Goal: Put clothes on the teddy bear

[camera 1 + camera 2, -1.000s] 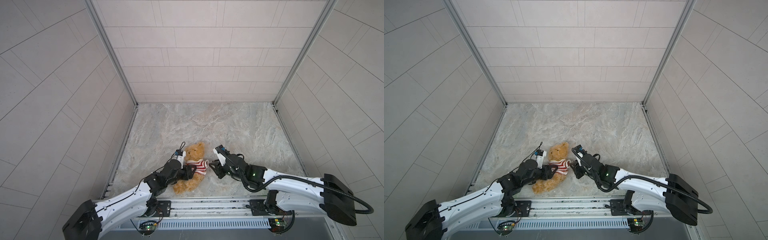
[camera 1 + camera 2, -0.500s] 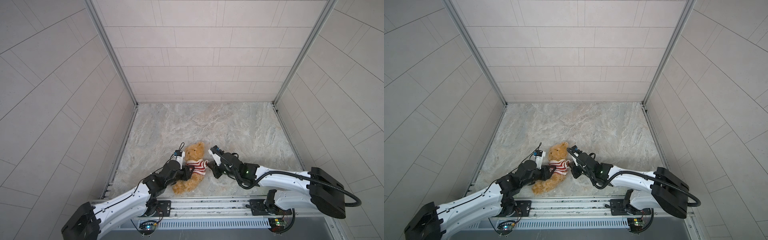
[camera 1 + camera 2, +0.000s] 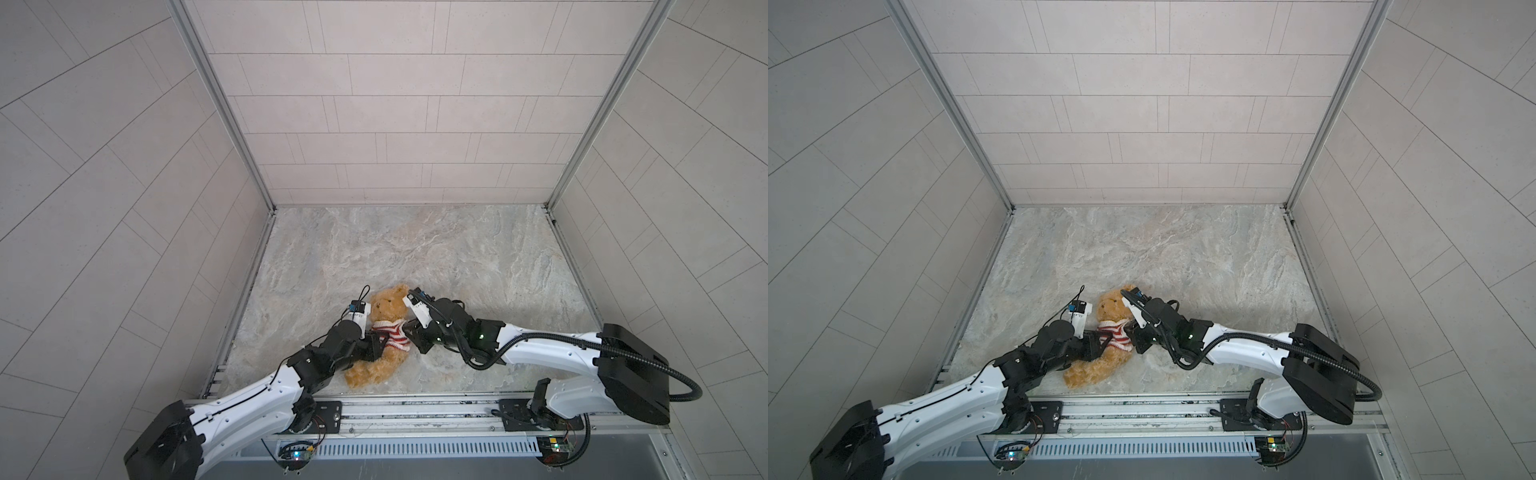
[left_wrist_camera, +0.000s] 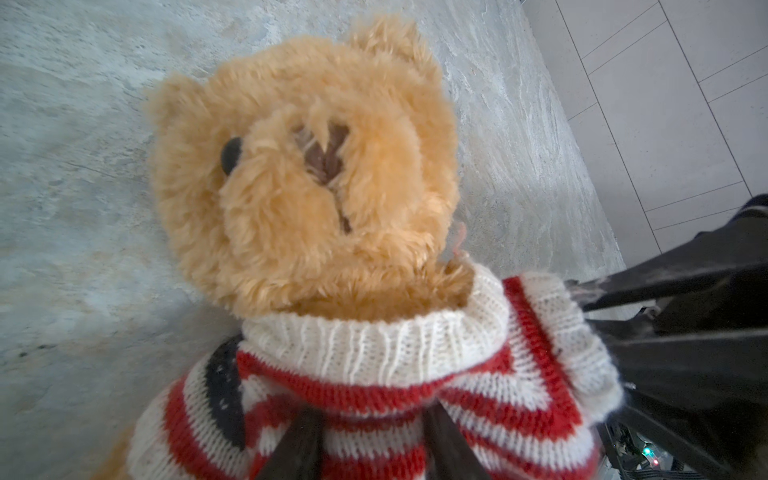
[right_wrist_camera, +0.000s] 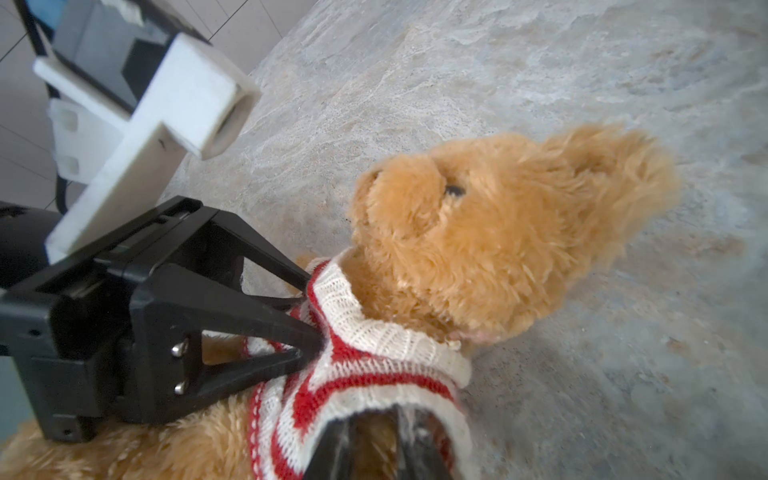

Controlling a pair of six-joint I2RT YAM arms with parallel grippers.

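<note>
The fluffy golden-brown plush teddy bear [image 3: 386, 302] is lying face-up between both end effectors, its red-and-white striped knitted sweater [image 3: 393, 335] bunching round the chest. The left end effector [image 4: 372, 417] is grasping the knit. The right end effector [image 5: 377, 428], opposite, has its fingertips in the sleeve opening. The left should hold still while the right reaches into the sleeve for the arm.

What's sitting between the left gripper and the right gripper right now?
The teddy bear, its chest in the striped sweater; both top views show it.
</note>
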